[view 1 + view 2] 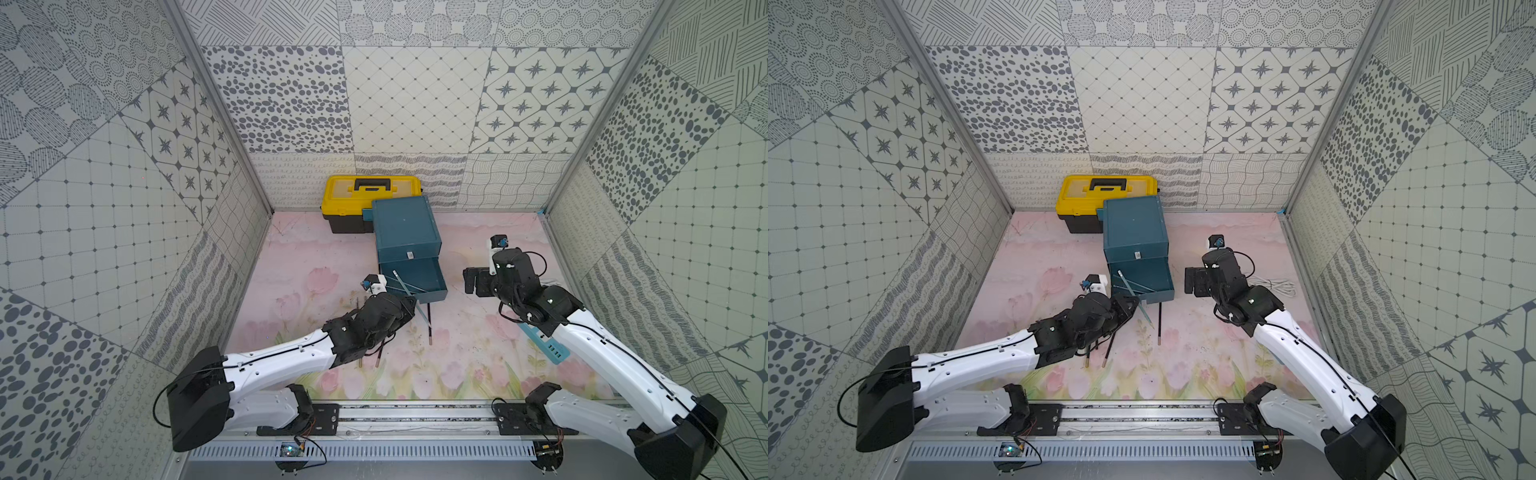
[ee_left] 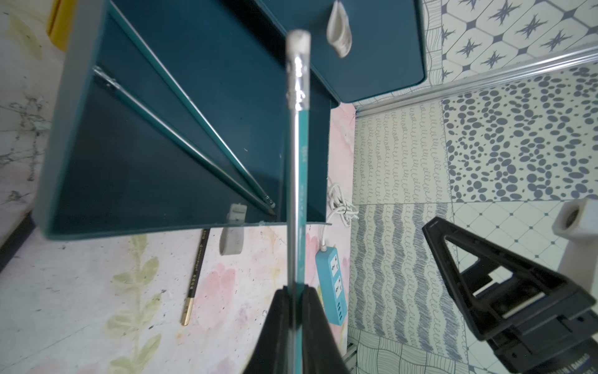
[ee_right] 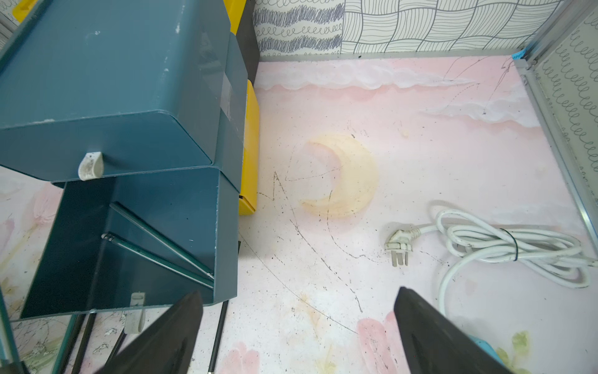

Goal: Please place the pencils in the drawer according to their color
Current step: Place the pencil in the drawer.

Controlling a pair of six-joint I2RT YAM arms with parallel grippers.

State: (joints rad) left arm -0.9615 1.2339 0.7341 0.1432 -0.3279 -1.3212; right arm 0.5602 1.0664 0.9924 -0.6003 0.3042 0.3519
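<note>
Close to me, some dark pencils lie on the mat, partly under my left arm. A black pencil lies just in front of the open drawer.

My left gripper is squeezed tight on a silver and teal pencil. Its white rubber end sticks out over the drawer. I cannot tell if it touches the drawer. Inside lie two pencils of the same kind, slanted and side by side.

My right gripper is just beside the drawer, on its right. Its jaws are wide apart and hold nothing. A blue plug strip lies partly under my right arm. A white cord is coiled near the right wall.

The open drawer sits under the top one of the teal cabinet. The top one is pushed in. Right behind the cabinet, a yellow toolbox stands by the back wall.
</note>
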